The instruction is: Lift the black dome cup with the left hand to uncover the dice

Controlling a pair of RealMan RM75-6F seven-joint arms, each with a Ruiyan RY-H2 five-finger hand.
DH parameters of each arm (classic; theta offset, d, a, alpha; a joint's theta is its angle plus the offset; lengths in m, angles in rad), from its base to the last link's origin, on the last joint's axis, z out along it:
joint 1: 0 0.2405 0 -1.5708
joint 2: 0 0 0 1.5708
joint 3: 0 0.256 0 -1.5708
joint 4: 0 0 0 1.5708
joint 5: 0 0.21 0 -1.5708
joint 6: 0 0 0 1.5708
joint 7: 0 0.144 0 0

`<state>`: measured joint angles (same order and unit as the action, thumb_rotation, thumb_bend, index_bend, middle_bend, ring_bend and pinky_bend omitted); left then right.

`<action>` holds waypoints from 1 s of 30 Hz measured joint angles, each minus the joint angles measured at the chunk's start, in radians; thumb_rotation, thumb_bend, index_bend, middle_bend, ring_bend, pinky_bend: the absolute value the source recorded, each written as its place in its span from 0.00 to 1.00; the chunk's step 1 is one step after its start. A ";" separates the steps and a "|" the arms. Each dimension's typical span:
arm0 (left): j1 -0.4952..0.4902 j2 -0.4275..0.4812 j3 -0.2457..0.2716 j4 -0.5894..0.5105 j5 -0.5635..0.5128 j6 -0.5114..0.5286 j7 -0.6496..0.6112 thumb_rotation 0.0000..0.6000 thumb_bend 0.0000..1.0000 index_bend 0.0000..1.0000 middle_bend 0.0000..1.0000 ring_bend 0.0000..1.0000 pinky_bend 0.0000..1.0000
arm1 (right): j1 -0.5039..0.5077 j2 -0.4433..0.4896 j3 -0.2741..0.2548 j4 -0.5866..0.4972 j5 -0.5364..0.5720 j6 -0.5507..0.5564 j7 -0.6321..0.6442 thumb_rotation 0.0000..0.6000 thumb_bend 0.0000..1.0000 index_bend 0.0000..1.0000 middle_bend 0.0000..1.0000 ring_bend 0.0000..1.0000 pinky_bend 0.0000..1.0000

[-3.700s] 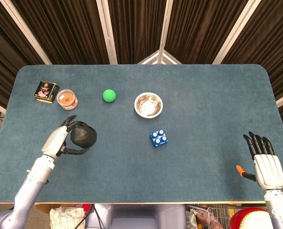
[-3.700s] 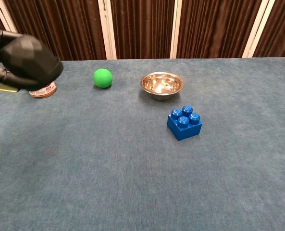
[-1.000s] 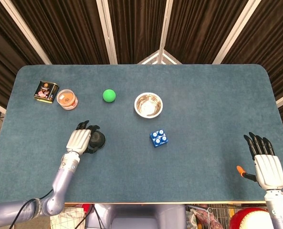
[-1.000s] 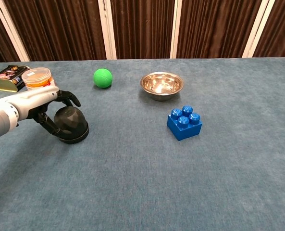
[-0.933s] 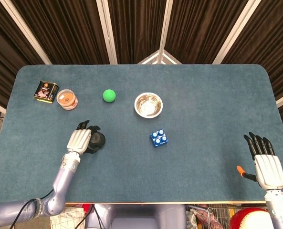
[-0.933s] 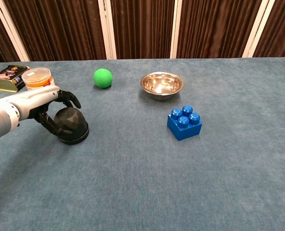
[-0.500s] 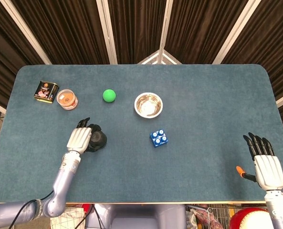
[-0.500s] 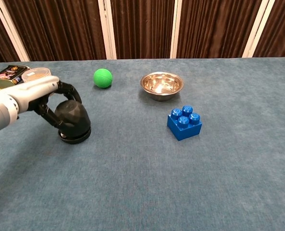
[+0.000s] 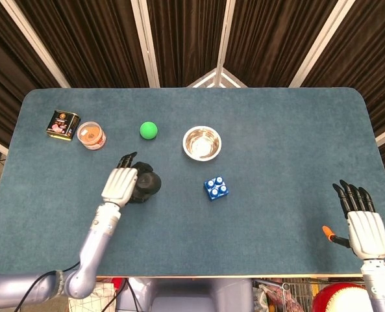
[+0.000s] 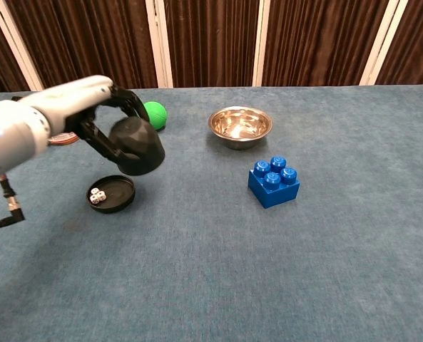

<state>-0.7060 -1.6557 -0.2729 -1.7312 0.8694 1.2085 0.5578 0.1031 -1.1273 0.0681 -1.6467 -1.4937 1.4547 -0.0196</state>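
Change: black dome cup [image 10: 135, 145] is up off its base versus half a second ago, when it sat down on the bench; it has also moved toward the middle of the bench.
Left robot hand [image 10: 100, 114]: fingers wrapped over the dome cup, gripping it from the top and side; cup is in the air, tilted, above and right of the base in the chest view. In the head view most of the cup shows to the right of the left robot hand [image 9: 120, 184].
Base: flat black tray [image 10: 112, 194] lies on the bench, uncovered.
Dice: small white dice [image 10: 95, 195] sit at the left side of the tray, clustered; count too small to tell.
Right robot hand [image 9: 363, 224]: fingers spread, holding nothing, at the near right edge of the bench [image 9: 283, 143], well apart from everything.
Room: wide bare cloth in front of and right of the tray; blue block [image 10: 274, 181] is well right of the cup, steel bowl [image 10: 240, 125] behind it.
Left side: green ball [image 10: 155, 114] just behind the lifted cup in the chest view; orange-lidded jar [image 9: 91, 135] and printed tin [image 9: 63, 125] near the far left edge, touching or nearly so.
Cup look: matte black, faceted dome, open side down.
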 measured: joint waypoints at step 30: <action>-0.032 0.045 0.121 -0.233 0.045 0.170 0.254 1.00 0.32 0.18 0.10 0.00 0.08 | -0.008 0.008 -0.002 -0.005 -0.011 0.016 0.013 1.00 0.23 0.00 0.00 0.00 0.00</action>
<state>-0.7381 -1.6105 -0.1523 -1.9640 0.9141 1.3790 0.8118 0.0954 -1.1191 0.0663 -1.6513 -1.5050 1.4710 -0.0066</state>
